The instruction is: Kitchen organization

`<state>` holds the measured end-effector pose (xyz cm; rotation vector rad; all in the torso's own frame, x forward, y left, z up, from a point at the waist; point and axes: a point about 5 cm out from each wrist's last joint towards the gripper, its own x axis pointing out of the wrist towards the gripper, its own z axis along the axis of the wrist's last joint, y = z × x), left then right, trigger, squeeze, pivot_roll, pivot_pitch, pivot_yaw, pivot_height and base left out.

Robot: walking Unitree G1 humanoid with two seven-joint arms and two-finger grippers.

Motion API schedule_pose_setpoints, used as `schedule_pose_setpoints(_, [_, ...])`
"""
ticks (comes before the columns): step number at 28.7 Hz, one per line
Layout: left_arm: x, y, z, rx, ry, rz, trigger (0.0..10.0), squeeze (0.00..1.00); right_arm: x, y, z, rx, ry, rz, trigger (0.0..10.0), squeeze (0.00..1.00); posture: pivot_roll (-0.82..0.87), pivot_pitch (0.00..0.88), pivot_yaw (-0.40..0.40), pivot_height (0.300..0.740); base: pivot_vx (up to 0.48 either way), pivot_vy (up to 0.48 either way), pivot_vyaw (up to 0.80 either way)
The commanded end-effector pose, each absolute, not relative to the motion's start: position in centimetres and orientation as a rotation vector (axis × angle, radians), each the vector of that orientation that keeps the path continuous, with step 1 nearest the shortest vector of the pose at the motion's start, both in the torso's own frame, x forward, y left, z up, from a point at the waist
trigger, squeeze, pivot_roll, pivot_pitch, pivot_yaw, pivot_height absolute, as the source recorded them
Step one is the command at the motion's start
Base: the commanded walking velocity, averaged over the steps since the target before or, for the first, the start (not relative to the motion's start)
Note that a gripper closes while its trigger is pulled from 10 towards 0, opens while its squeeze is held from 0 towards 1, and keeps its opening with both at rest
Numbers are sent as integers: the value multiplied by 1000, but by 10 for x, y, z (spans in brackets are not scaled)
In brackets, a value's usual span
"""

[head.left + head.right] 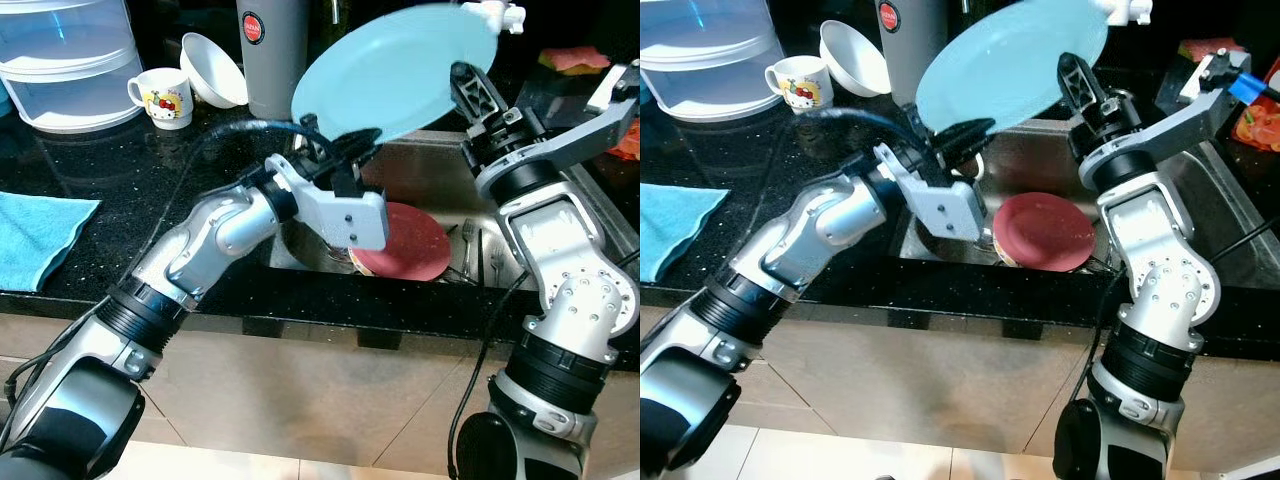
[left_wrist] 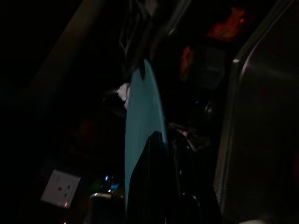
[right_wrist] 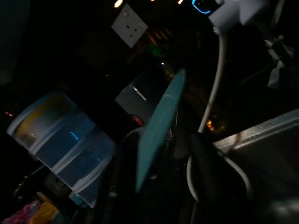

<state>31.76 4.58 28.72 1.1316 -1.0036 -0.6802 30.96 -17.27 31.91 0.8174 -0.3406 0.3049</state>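
Note:
A large light blue plate is held tilted in the air above the sink. My left gripper is shut on its lower rim; in the left wrist view the plate stands edge-on against a black finger. My right gripper is at the plate's right rim, one finger lying across its face. In the right wrist view the plate sits edge-on between the spread fingers with a gap to one finger. A red plate lies in the sink.
Forks lie in the sink beside the red plate. At the back of the black counter stand a cartoon mug, a white bowl, a grey canister and clear stacked containers. A blue towel lies left.

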Motion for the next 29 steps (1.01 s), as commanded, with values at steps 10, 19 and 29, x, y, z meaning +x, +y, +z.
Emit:
schedule_pose_setpoints(10, [313,42,289,1127,-1058,-688,10000,0,315,-173,309,792,-272,256,0,0,51,71,20,740,0,0,0])
schedule_pose_setpoints(19, [319,46,290,1161,-1042,-645,10000,0,315,-179,313,793,-296,236,10000,0,53,76,19,740,0,0,0])
schedule_pose_setpoints(29, [335,68,294,1245,-1004,-528,10000,0,313,-198,318,970,-333,244,10000,1000,57,85,15,740,0,0,0])
